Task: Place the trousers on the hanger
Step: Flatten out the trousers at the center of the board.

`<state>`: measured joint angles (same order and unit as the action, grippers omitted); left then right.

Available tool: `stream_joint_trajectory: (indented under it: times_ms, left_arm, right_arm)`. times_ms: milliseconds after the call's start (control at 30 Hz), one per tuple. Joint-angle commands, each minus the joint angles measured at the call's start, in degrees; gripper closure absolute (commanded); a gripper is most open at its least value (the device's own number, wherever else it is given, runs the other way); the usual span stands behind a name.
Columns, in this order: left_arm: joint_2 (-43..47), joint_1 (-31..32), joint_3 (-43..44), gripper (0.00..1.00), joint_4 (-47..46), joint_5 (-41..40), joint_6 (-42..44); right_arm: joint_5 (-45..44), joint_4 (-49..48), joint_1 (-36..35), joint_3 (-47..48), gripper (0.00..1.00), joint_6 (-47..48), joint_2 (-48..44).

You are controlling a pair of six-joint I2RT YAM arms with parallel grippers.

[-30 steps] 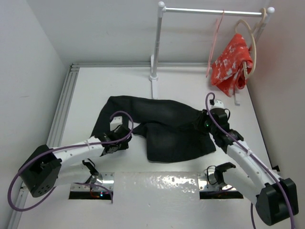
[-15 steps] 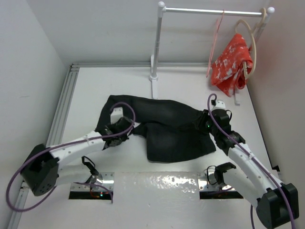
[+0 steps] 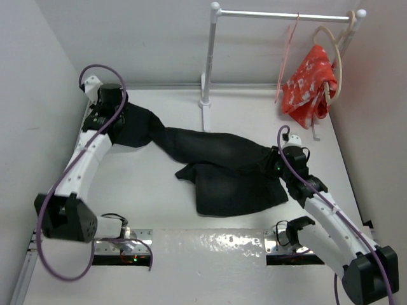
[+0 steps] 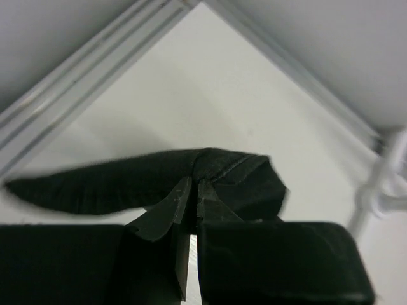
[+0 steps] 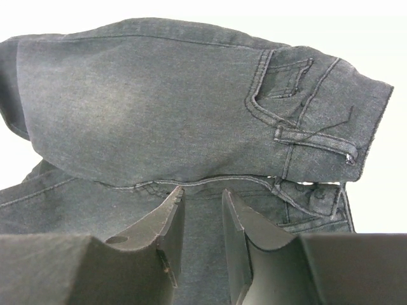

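Left gripper (image 4: 193, 189): fingers closed to a thin slit, pinching a fold of the trousers (image 3: 222, 159) at their tips. The top view places this gripper at the far left corner of the tabletop (image 3: 254, 117), with the arm reaching out along the left edge.

Right gripper (image 5: 201, 194): fingers drawn in to a narrow gap that shows dark fabric beyond it just under the waistband seam, but it is open above the trousers, holding nothing. A rear pocket and a belt loop show above the fingers (small round buttons can be made out below the loop). From above, this gripper sits towards the right edge, about midway between the near and far edges.

Trousers: spread on the tabletop. One leg runs as a band from the far left corner diagonally to the waist at the right gripper. The other leg lies folded beneath it, a broad dark patch towards the near edge.

Hanger (image 3: 287, 54): thin and pink-red, hanging from the white rail (image 3: 286, 14) above the far right corner, well apart from the trousers. Beside it on the same rail hangs a pale beige hanger (image 3: 337, 63) carrying a red patterned cloth (image 3: 311, 79).
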<state>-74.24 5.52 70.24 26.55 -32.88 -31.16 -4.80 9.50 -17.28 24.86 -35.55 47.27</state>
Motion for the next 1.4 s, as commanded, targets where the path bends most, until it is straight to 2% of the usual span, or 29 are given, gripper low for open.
stream_joint_trajectory:
  times_ms: [0,100,200,267,367,433,500,533,567,600,633,667,733,800,833,867,933,967,1033,1067,1133,1167,1200,1233,1267,1300,1367]
  left_arm:
    - [-4.33,-4.97,1.48,1.00,2.55,-3.31,3.03]
    - [-2.50,-9.29,-1.32,1.00,0.62,-2.90,4.78]
    - [1.10,-12.01,-3.09,1.00,-3.51,3.06,6.29]
    - [1.12,-12.02,0.75,1.00,-5.54,12.87,5.94]
    - [0.15,-11.85,8.57,1.00,-3.69,21.68,3.56]
    - [0.67,-11.85,11.22,1.00,-1.86,22.16,4.17]
    - [3.38,-12.02,12.03,1.00,0.08,15.34,6.36]
    - [6.79,-12.02,8.55,1.00,1.39,11.22,6.72]
    - [8.83,-11.94,5.47,1.00,2.01,1.26,5.42]
    - [11.54,-12.02,1.70,1.00,1.85,-3.28,4.10]
    - [17.23,-12.02,-7.83,1.00,-1.11,-7.42,2.96]
    - [19.81,-11.94,-12.36,1.00,-3.32,-12.16,2.68]
    - [24.21,-12.02,-19.66,1.00,-5.97,-14.57,2.16]
    - [23.88,-12.02,-21.80,0.87,-4.50,-15.45,1.10]
    - [23.18,-12.11,-23.03,0.77,-3.27,-15.98,-1.16]
    - [22.48,-12.11,-23.30,0.43,-2.21,-16.94,-2.14]
    - [20.90,-12.20,-23.13,0.20,-0.44,-18.52,-3.29]
    - [20.71,-12.20,-22.52,0.09,-0.27,-19.49,-3.47]
    - [20.45,-12.20,-19.54,0.08,-0.97,-18.54,-2.16]
    - [20.27,-12.20,-18.13,0.09,-1.40,-15.40,-1.63]
    - [19.31,-12.11,-15.24,0.16,-4.03,-10.39,1.25]
    - [18.96,-12.11,-14.52,0.29,-5.26,-4.44,2.32]
    - [18.00,-12.02,-13.82,0.33,-6.75,-2.21,2.50]
    - [17.47,-12.02,-13.12,0.37,-7.55,-0.01,2.59]
    - [17.02,-11.76,-13.11,0.49,-8.43,5.41,3.20]
    - [15.89,-11.15,-13.37,0.52,-10.61,7.90,3.64]
    - [14.13,-4.41,-14.86,0.58,-12.21,7.85,1.72]
  right_arm:
    - [-3.10,-1.23,-0.04,-0.43,0.69,0.57,-1.30]
    - [-3.82,-1.32,-0.04,-0.69,0.68,0.31,-1.12]
    - [-3.11,-1.41,0.05,-0.60,0.68,0.31,-0.77]
    - [-2.94,-1.85,0.05,-0.69,0.68,0.13,-0.51]
    - [-2.50,-0.54,0.05,0.18,0.68,0.57,-0.42]
    - [-3.72,-0.36,0.05,-0.16,0.68,0.57,-1.65]
    - [-4.87,-0.53,0.05,-0.43,0.68,0.66,-2.44]
    - [-4.87,-0.18,0.05,-0.17,0.70,0.57,-2.35]
    - [-4.70,0.25,0.05,0.18,0.72,0.66,-2.27]
    - [-4.78,0.78,0.05,0.45,0.74,0.48,-1.83]
    - [-5.04,0.87,-0.04,0.45,0.76,0.39,-1.83]
    - [-5.57,0.87,0.05,0.45,0.76,0.13,-1.83]
    - [-5.84,0.79,0.05,0.36,0.76,-0.04,-1.83]
    - [-5.14,0.96,-0.04,0.54,0.76,-0.05,-1.83]
    - [-5.05,1.14,-0.04,0.54,0.75,-0.05,-2.00]
    - [-5.31,1.49,0.05,0.63,0.74,0.04,-2.18]
    - [-6.89,1.84,0.05,0.63,0.70,0.04,-2.44]
    - [-7.24,1.67,-0.04,0.54,0.62,0.04,-2.35]
    - [-7.24,1.40,0.05,0.45,0.58,-0.05,-1.39]
    - [-7.16,1.66,0.05,0.62,0.58,0.04,0.27]
    - [-7.59,1.93,0.05,1.50,0.60,0.13,1.86]
    - [-7.77,1.84,0.05,1.59,0.67,0.48,3.00]
    - [-8.12,1.84,0.31,2.03,0.81,0.57,3.36]
    - [-8.73,1.93,0.40,2.21,0.86,0.74,3.79]
    - [-9.17,1.75,0.58,2.56,0.94,0.75,4.15]
    - [-9.61,1.67,1.71,3.43,1.00,0.57,5.02]
    - [-8.83,0.62,3.82,5.01,1.00,-0.30,6.87]
